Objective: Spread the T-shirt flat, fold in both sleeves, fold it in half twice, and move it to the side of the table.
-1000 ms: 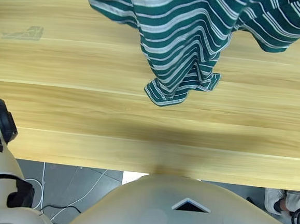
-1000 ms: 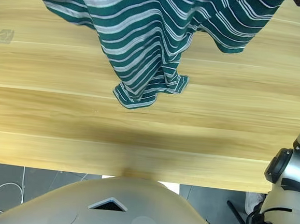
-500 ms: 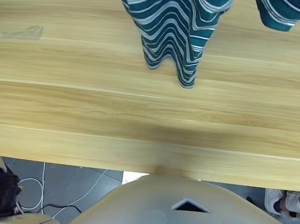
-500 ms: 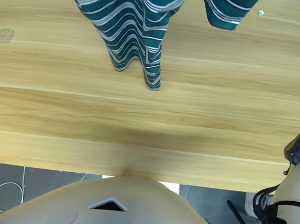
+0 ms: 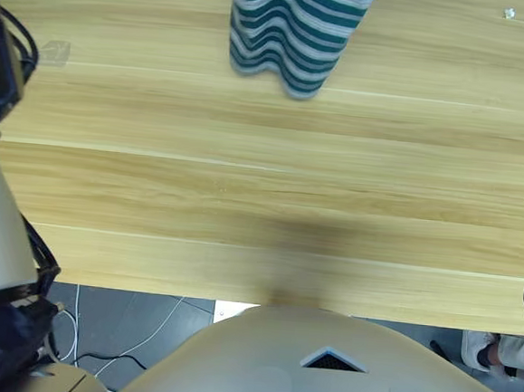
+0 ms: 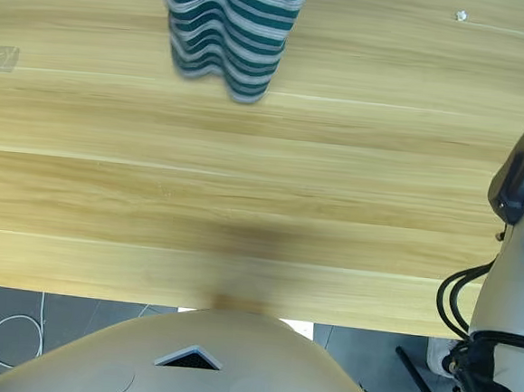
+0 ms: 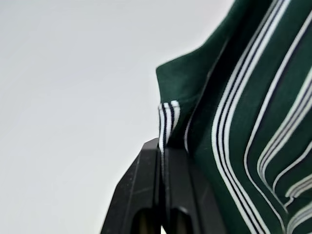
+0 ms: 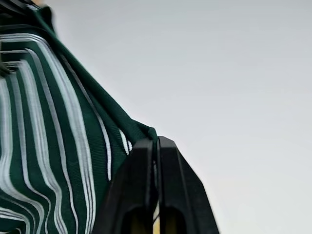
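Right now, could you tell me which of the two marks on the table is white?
The tiny speck right of the hanging shirt; the other mark, left of it, is a faint grey patch.

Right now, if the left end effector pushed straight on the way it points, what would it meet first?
The green white-striped T-shirt pinched in it; past that looks free, depth unclear.

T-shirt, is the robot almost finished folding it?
Not nearly. Nothing looks finished: the T-shirt hangs bunched over the table, not spread flat. In hand: the left gripper and the right gripper are each shut on an edge of the cloth, holding it up. Left to do: spreading it flat, folding both sleeves, two half folds, and moving it to the side.
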You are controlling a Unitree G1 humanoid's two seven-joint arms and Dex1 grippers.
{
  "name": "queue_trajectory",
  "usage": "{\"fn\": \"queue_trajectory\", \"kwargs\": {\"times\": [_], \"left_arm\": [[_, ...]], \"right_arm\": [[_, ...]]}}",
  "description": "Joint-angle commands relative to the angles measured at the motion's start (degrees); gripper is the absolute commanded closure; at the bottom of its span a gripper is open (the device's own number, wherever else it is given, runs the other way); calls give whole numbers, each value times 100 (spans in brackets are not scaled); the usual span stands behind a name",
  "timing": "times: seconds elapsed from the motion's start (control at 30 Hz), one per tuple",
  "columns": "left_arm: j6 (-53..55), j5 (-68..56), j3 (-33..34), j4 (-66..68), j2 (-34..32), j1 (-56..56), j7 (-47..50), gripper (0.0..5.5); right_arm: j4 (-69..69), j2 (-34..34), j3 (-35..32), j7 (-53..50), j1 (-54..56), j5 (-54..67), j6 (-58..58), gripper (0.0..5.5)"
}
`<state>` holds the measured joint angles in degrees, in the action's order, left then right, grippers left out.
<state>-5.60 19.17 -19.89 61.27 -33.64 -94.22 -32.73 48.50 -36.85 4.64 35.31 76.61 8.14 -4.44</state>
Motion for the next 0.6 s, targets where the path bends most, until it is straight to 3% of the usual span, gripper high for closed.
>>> {"fn": "queue_trajectory", "kwargs": {"times": [0.03, 0.23, 0.4, 0.5, 0.6], "left_arm": [[178, 676, -148, 1305, 301, -980, 1957, 549], [-25, 938, -227, 1547, 103, -1001, 1787, 549], [-613, 1177, -480, 1400, -95, -185, 1190, 549], [-1295, 839, -374, 533, -434, 1461, 429, 549], [-1587, 260, -238, -2474, -1064, 4873, 124, 549]], "right_arm": [[1931, 105, 343, -1655, 1281, -1253, -1062, 550], [2447, 129, 347, -1668, 1379, -1706, -1727, 550], [2226, 66, 450, -857, 456, -1851, -2471, 550], [978, 177, 433, 247, -1291, -1336, -2918, 550], [-1888, 131, 751, 1101, -4198, -341, -2374, 550]]}}
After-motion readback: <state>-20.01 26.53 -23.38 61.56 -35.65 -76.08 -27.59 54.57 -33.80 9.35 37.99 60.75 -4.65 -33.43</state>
